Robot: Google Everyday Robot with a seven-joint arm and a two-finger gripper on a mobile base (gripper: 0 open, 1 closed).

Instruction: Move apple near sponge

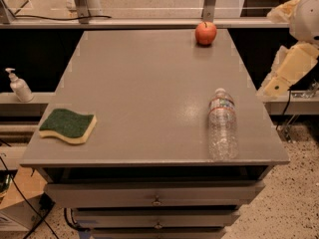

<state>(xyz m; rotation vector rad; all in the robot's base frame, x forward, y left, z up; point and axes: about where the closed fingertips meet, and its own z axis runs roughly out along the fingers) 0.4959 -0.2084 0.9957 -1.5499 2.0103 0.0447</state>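
The red-orange apple (206,33) stands at the far edge of the grey table (144,83), right of centre. The sponge (68,125), dark green on top with a pale yellow base, lies flat near the table's front left corner, far from the apple. My cream-coloured arm comes in at the right edge of the camera view. The gripper (277,85) hangs off the table's right side, at about mid-depth, lower than the apple and to its right. It holds nothing that I can see.
A clear plastic water bottle (222,126) lies on its side near the table's front right. A white pump bottle (19,85) stands on a low shelf left of the table. Drawers (157,198) sit under the tabletop. A rail with metal posts runs behind the table.
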